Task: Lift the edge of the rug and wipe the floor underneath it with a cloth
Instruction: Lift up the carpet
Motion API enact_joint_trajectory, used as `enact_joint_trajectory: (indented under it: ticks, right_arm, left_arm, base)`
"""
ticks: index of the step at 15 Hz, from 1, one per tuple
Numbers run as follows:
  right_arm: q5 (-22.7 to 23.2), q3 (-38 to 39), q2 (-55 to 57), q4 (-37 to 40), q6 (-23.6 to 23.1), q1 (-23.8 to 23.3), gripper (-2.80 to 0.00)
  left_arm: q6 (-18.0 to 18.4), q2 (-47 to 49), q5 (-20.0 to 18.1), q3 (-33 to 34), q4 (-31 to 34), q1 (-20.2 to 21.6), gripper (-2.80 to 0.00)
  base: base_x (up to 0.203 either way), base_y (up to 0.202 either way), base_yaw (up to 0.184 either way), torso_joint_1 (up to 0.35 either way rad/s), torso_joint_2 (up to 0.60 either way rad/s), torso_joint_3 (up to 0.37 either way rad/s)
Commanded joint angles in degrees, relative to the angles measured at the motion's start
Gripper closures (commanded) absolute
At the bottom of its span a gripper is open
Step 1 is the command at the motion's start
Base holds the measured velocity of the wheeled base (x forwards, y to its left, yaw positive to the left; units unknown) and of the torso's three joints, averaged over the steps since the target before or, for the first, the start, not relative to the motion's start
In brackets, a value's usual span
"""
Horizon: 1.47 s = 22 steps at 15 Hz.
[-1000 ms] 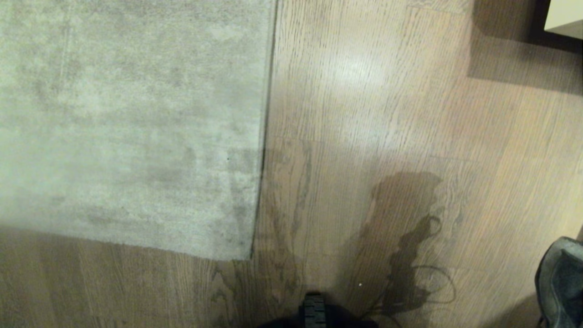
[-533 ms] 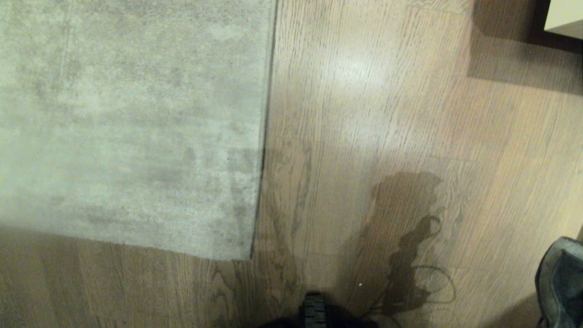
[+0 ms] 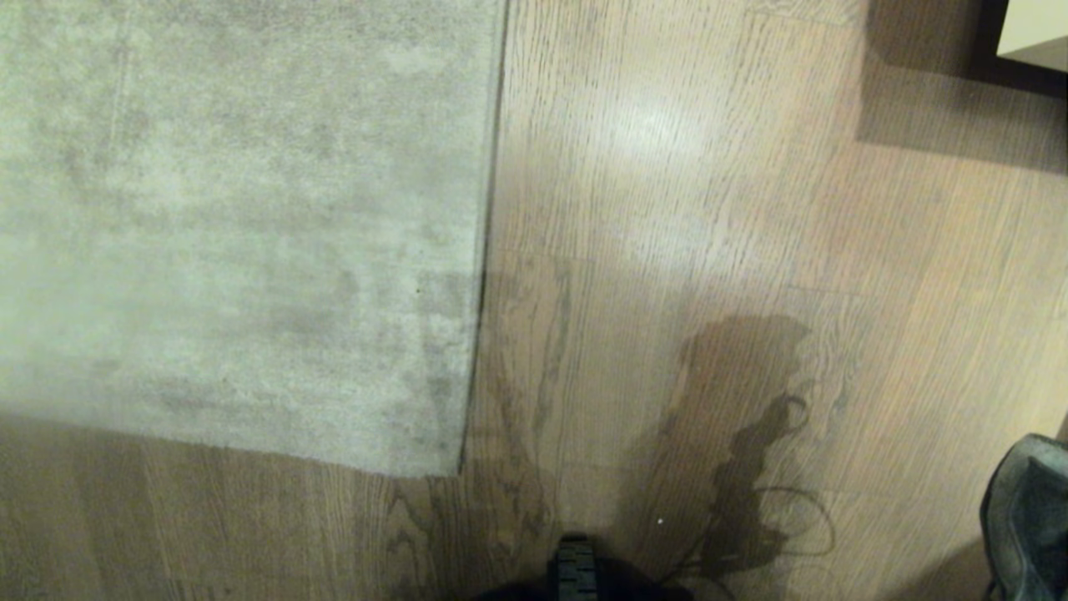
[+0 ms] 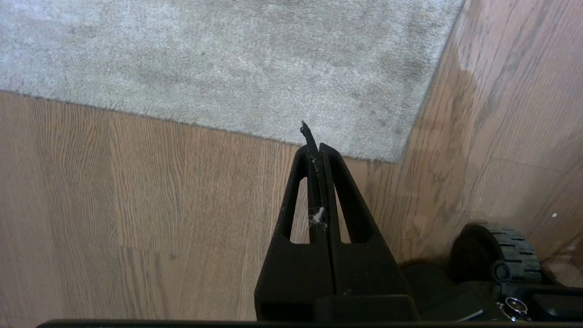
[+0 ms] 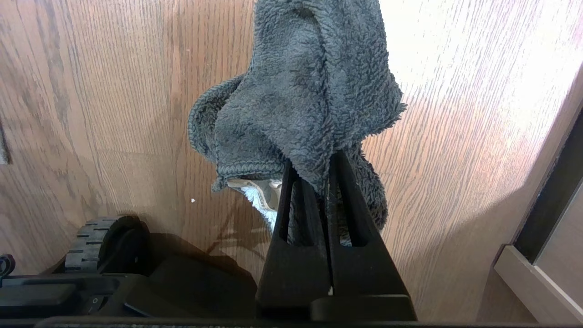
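The left tool (image 4: 317, 146) hangs above the floor (image 4: 136, 205) near the corner of the rug (image 4: 227, 64), its fingers pressed together and empty. The right tool (image 5: 319, 182) hangs over bare floor, clamped on the cloth (image 5: 296, 100), which droops from its tips.

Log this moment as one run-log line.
left pincer: shut, empty, above floor | right pincer: shut on cloth | rug: flat | wiping: not begun

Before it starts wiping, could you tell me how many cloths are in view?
1: the cloth is pinched in the right gripper, hanging above the floor; it also shows at the head view's lower right edge.
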Motion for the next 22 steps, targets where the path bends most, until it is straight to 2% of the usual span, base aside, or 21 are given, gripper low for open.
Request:
enact_joint_trajectory:
  ticks: [1,22]
  right_arm:
    - [0.0,0.0,0.1,0.0,0.0,0.0,0.0]
    - [0.0,0.0,0.1,0.0,0.0,0.0,0.0]
  left_arm:
    - [-0.1,0.1,0.0,0.0,0.0,0.0,0.0]
    - [-0.2,0.0,0.1,-0.4,1.0,0.0,0.0]
  base:
    - [0.0,0.0,0.0,0.0,0.0,0.0]
    - [0.0,0.0,0.0,0.0,0.0,0.0]
